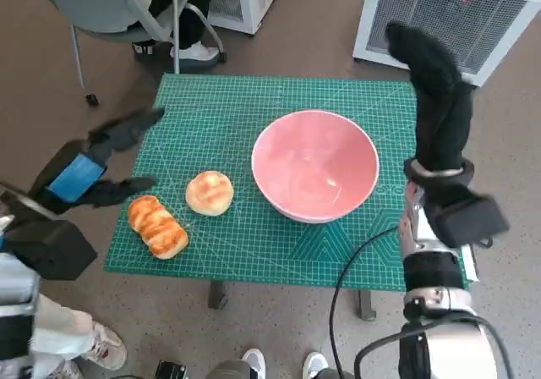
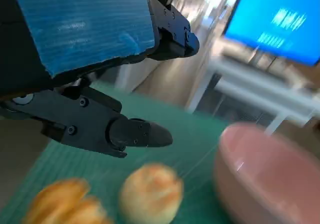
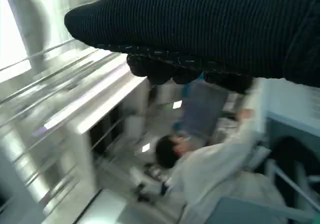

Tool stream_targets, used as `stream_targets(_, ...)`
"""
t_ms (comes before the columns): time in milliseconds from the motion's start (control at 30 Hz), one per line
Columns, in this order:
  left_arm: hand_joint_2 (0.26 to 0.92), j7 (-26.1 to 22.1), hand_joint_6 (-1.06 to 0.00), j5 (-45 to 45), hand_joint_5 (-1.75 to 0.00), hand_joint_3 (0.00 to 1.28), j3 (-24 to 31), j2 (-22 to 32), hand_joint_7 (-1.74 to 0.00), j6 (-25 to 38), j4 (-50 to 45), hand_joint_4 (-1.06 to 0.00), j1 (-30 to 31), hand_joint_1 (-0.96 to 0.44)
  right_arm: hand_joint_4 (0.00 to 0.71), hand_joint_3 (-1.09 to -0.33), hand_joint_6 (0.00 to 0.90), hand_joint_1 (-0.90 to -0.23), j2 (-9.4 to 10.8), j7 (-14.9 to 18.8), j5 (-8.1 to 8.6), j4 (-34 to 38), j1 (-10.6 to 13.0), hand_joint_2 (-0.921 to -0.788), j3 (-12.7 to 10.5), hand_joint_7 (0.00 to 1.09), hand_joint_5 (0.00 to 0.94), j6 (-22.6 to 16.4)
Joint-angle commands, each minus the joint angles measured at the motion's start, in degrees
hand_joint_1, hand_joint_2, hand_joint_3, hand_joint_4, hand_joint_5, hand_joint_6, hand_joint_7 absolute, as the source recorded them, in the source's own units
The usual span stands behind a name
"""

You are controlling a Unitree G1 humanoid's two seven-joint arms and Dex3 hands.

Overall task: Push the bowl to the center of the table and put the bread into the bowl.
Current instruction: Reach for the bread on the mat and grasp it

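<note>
Bowl: the bowl is sitting on the mat, right of its middle.
Bun: the bun is lying just left of the bowl, apart from it.
Loaf: the loaf is lying left of the bun, near the mat's front left corner.
Left hand: the left hand is hovering at the mat's left edge, beside the loaf.
Right hand: the right hand is hanging by the mat's right edge, beside the bowl.

Looks like a lab or office test room. Green cutting mat on a small table, white grilled units on the floor, blue monitor screen, seated person nearby.
</note>
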Motion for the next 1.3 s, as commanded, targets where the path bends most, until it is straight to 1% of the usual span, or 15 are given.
stream_targets(33,0.899,-4.34,-0.40,-1.26,0.00,0.02,0.17,4.08,-0.01,0.85,-2.25,-0.25,2.23,-0.31,0.361,-0.807,0.000,-0.542,-0.93,0.72,-0.76,-2.89,3.21,-0.921,1.35,0.79,0.030,0.20)
stream_targets(200,0.870,-9.55,-0.41,-1.59,0.00,0.00,0.03,8.22,-0.02,1.55,-3.85,-0.25,4.37,-0.24,0.362,-0.829,-0.001,-0.533,-0.92,0.37,-0.80,-4.97,4.46,-0.921,2.12,0.79,0.030,1.21)
stream_targets(300,0.853,-11.68,-0.42,-1.40,0.00,0.00,-0.16,10.03,-0.01,1.95,-4.90,-0.25,5.19,-0.21,0.362,-0.833,-0.001,-0.533,-0.67,0.18,-0.61,-5.77,4.85,-0.921,2.37,0.78,0.030,1.82)
stream_targets(433,0.839,-14.29,-0.42,-0.22,0.00,0.00,-1.31,12.11,-0.01,3.25,-6.91,-0.25,6.00,-0.19,0.362,-0.833,-0.001,-0.534,0.00,1.16,1.24,-6.36,5.14,-0.921,2.74,0.78,0.030,2.80)
stream_targets(567,0.828,-16.35,-0.41,0.20,0.00,0.00,-2.87,13.01,-0.01,4.64,-8.14,-0.25,6.27,-0.16,0.358,-0.830,-0.001,-0.539,0.66,1.99,2.68,-7.65,5.64,-0.921,3.46,0.78,0.028,3.63)
stream_targets(800,0.823,-18.26,-0.42,1.60,0.00,0.00,-5.58,13.12,-0.01,5.62,-8.50,-0.24,5.56,-0.14,0.352,-0.830,-0.001,-0.541,1.49,3.04,3.92,-10.80,6.78,-0.921,4.49,0.77,0.024,5.04)
stream_targets(1067,0.818,-18.95,-0.43,2.75,0.00,0.00,-8.52,12.79,-0.01,3.01,-5.30,-0.24,3.68,-0.12,0.350,-0.828,-0.001,-0.549,1.65,3.77,4.38,-13.63,8.00,-0.921,5.17,0.76,0.024,6.24)
stream_targets(1300,0.818,-17.76,-0.43,5.08,0.00,0.00,-12.00,10.99,-0.01,-0.83,0.64,-0.24,0.75,-0.13,0.349,-0.830,-0.001,-0.549,1.67,4.69,5.29,-14.65,8.73,-0.921,5.25,0.76,0.023,6.90)
